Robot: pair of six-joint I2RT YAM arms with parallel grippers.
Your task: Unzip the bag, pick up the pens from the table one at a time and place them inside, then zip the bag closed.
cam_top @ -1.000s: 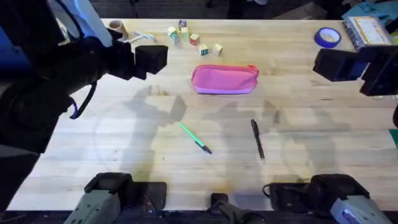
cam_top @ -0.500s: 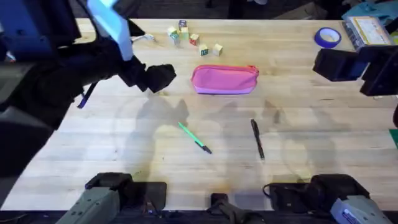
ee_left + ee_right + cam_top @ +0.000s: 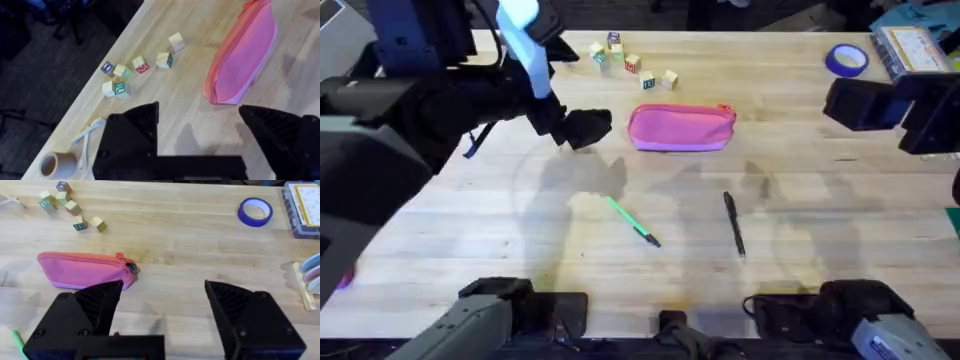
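A robotics lab: plank table (image 3: pixel 800 150), toy blocks (image 3: pixel 620 55), tape roll (image 3: pixel 846 59), dark carpet (image 3: pixel 45 65).

a scatter of small lettered wooden blocks (image 3: pixel 625 58) sits at the far side, left of centre. further left, near the far edge, lie a roll of tan tape (image 3: pixel 54 164) and a white plastic utensil (image 3: pixel 86 142). at the far right rest a blue tape ring (image 3: pixel 846 59) and a clear plastic box (image 3: pixel 914 50).

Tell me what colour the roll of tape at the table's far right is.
Blue-purple. The roll of tape shows best in the right wrist view.
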